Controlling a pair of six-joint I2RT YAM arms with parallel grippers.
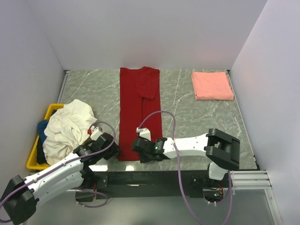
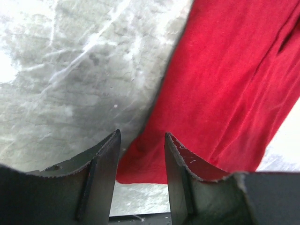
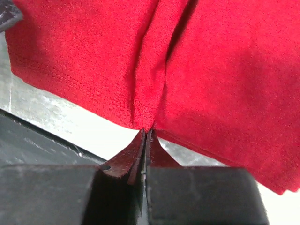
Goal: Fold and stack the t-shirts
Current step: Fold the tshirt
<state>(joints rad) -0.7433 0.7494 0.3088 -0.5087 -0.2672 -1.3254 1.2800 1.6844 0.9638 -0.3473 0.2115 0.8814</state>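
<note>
The right hand (image 3: 146,133) is pressed fully together, and a pinch of the near hem of the dark red cloth t-shirt (image 1: 139,110) is caught between its fingertips. A raised ridge of cloth runs away from the hand from that pinch. The dark red cloth t-shirt is laid flat on the grey marbled counter (image 1: 187,117) as a narrow lengthwise strip stretching straight away from the right hand, with one sleeve folded inward near its far end.

The left hand (image 2: 140,137) is held open with a moderate gap between its two fingers, and nothing is gripped by it. The near left corner of the red strip is seen just beyond its fingertips, with bare counter ahead and to its left. Whether the fingers touch the cloth cannot be told.

A folded square salmon-pink cloth t-shirt (image 1: 212,85) is set far ahead and to the right of the right hand, well apart from the red strip. A crumpled cream-white cloth t-shirt (image 1: 65,127) is heaped in a yellow plastic bin (image 1: 32,159) just to the left of the left hand, and a blue cloth t-shirt (image 1: 42,127) is partly buried under it.
</note>
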